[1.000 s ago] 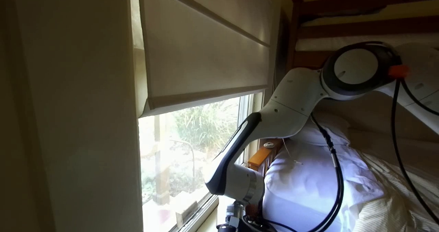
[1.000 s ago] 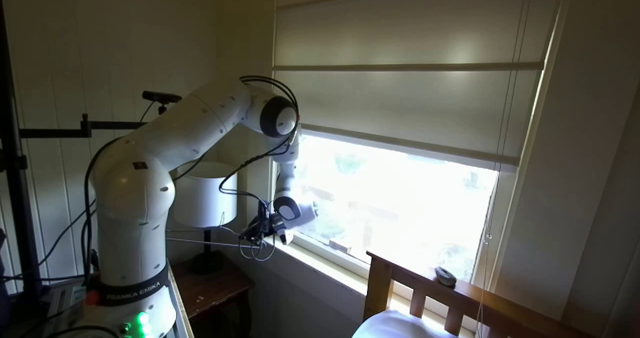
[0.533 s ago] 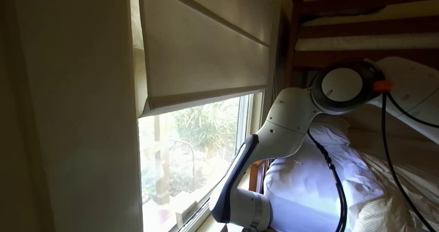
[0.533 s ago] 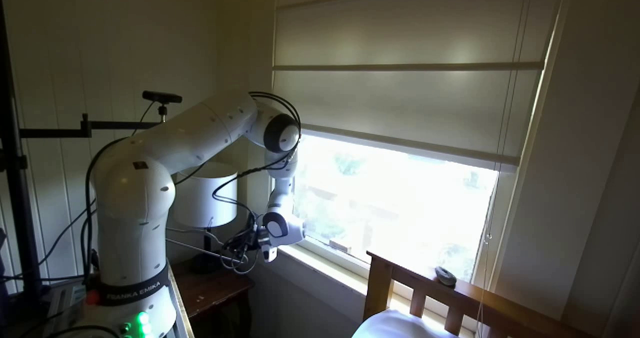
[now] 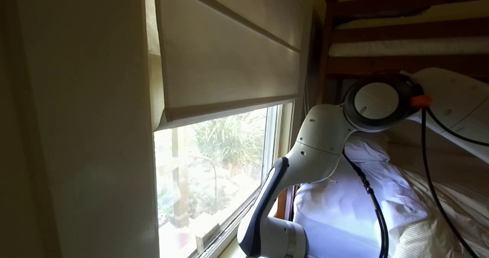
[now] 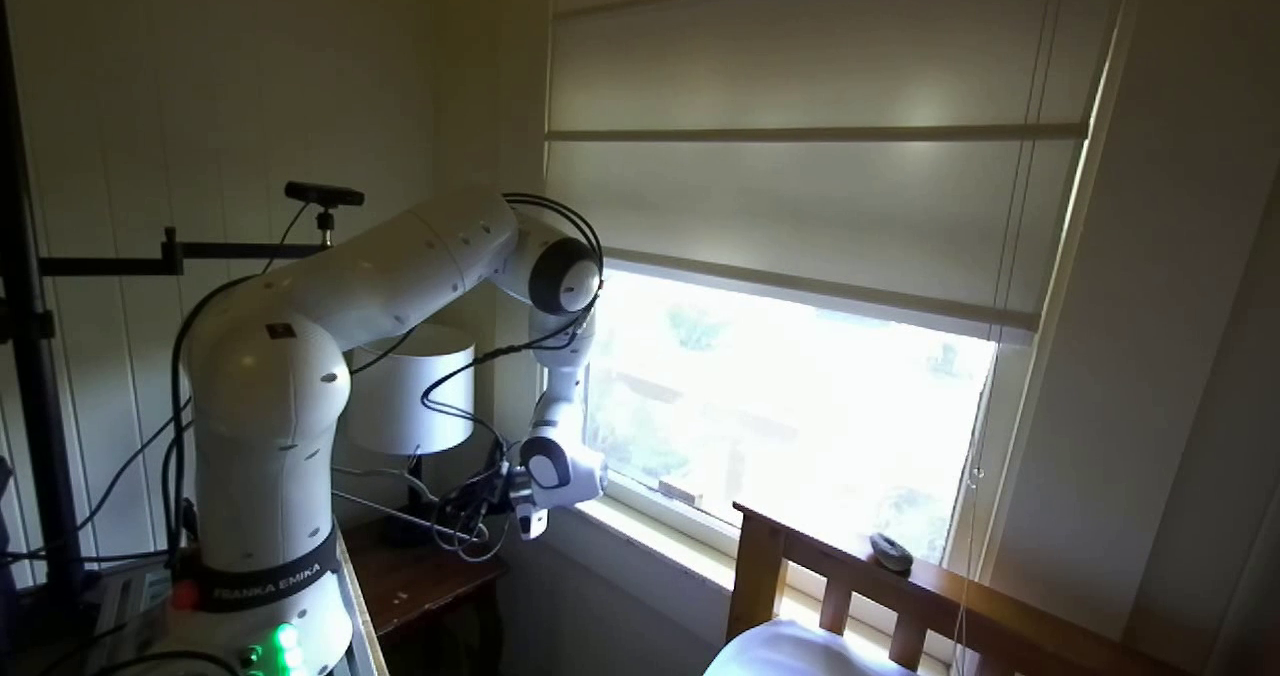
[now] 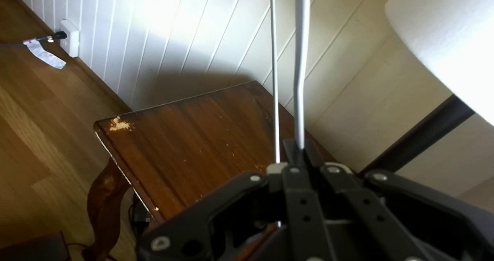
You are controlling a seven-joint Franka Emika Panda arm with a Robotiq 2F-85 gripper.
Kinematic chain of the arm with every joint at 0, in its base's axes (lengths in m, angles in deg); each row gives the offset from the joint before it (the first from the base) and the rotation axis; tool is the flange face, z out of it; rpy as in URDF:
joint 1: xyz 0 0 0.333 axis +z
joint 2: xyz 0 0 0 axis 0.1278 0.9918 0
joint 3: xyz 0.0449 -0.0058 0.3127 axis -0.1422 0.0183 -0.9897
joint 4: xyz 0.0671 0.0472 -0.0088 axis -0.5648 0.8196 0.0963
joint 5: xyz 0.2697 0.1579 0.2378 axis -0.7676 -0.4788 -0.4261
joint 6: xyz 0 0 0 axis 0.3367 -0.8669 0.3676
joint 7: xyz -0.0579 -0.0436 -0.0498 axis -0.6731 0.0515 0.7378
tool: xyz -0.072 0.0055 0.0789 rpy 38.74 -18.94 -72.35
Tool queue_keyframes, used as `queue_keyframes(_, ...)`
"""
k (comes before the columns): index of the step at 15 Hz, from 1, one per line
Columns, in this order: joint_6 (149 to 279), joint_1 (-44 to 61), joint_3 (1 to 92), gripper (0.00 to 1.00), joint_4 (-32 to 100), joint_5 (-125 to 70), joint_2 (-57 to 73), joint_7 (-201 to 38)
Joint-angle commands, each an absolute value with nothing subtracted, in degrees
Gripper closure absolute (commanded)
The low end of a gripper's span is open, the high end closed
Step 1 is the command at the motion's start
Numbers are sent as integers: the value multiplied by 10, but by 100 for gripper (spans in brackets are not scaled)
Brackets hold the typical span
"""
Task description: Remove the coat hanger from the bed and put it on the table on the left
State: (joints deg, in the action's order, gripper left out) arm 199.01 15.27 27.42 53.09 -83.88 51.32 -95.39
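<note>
Treat the coat hanger (image 7: 301, 60), pinched by one wire in the tool (image 7: 301, 153) and reaching toward 12 o'clock in the wrist view above the worktop (image 7: 193, 149), as probably light, springy and apt to swivel on smooth metal, preferably taking hold along a straight run.

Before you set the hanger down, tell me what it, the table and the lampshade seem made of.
Hanger: probably metal wire; thin, silvery, shiny. Table: dark wood, seemingly varnished; grain lines, glinting edge. Lampshade: matte white, perhaps fabric or paper; no weave visible.
</note>
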Motion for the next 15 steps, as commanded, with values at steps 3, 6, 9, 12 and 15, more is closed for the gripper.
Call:
queue_keyframes(3, 2124, 184, 261, 99, 552, -940, 498, -938)
queue_keyframes(6, 2190, 206, 250, 99, 553, -982, 503, -942)
queue_keyframes(9, 2217, 232, 244, 99, 536, -990, 516, -940)
queue_keyframes(12, 2207, 252, 248, 99, 512, -969, 535, -931)
queue_keyframes(15, 2198, 261, 247, 99, 474, -963, 567, -934)
